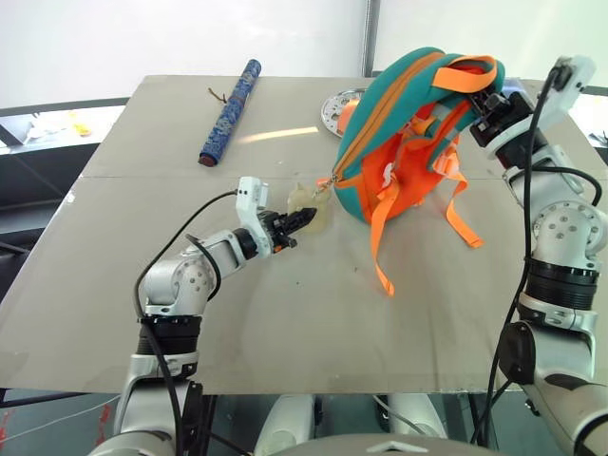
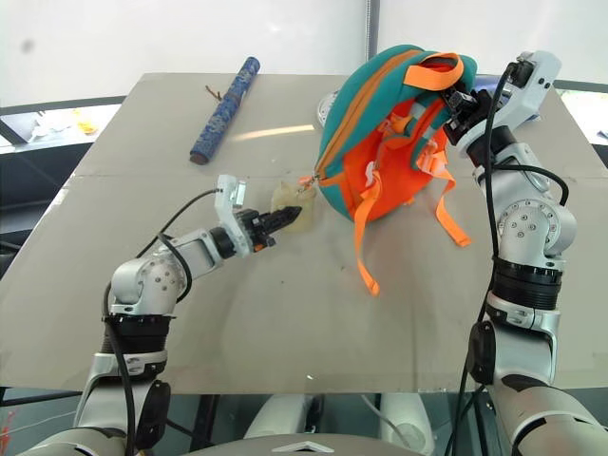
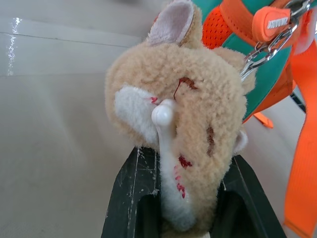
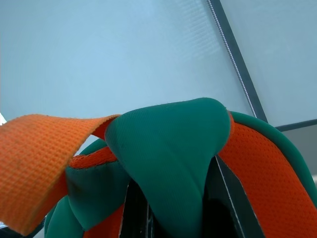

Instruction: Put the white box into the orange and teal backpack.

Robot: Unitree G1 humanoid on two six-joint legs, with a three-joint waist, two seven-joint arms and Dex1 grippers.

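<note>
Head eyes overlook the table (image 1: 285, 323); wrist cameras sit close.

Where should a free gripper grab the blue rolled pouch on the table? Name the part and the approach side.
Grip the blue rolled pouch at mid-length, coming from above with the fingers across its narrow width. It lies flat on the table as a long, slim roll, with open surface on both sides, so a top-down pinch across the middle looks most balanced.

blue pouch (image 1: 229, 112) on table (image 1: 142, 313) | silver plate (image 1: 337, 107) behind
</note>
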